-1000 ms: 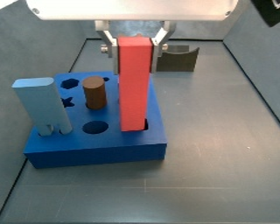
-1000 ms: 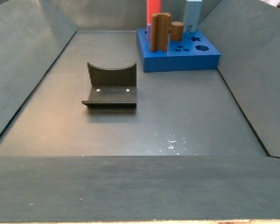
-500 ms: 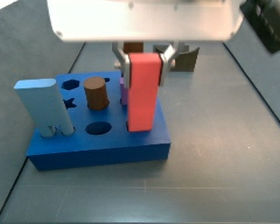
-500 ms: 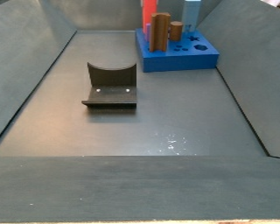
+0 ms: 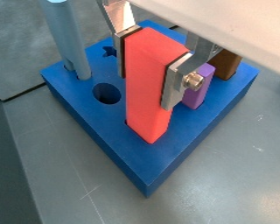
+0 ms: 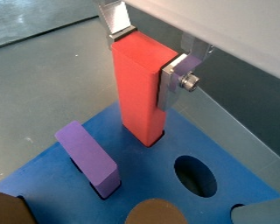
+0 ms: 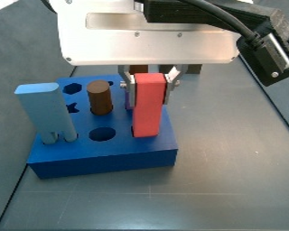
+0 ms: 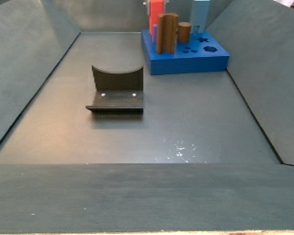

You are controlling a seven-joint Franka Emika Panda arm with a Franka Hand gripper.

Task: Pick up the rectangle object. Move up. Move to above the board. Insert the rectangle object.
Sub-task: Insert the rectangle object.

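Note:
The rectangle object (image 7: pixel 147 106), a tall bright red block, stands upright with its lower end in a hole of the blue board (image 7: pixel 98 155). My gripper (image 7: pixel 151 79) is shut on its upper part; the silver fingers (image 5: pixel 178 80) press two opposite faces. Both wrist views show the red block (image 5: pixel 149 96) (image 6: pixel 143 96) clamped in the gripper (image 5: pixel 150 61) (image 6: pixel 145 59) above the board (image 5: pixel 166 166) (image 6: pixel 143 179). In a side view the board (image 8: pixel 186 62) lies at the far end with the red block (image 8: pixel 153 9) partly cut off by the frame edge.
A brown round block (image 7: pixel 98 95), a tall light blue block (image 7: pixel 39 113) and a short lilac block (image 6: pixel 90 157) stand in the board beside the red one. The dark fixture (image 8: pixel 117 90) stands on the grey floor. Sloping grey walls (image 8: pixel 39 83) ring the floor.
My gripper has come down with the red block. The block's lower end has sunk into the board and less of it stands above the top.

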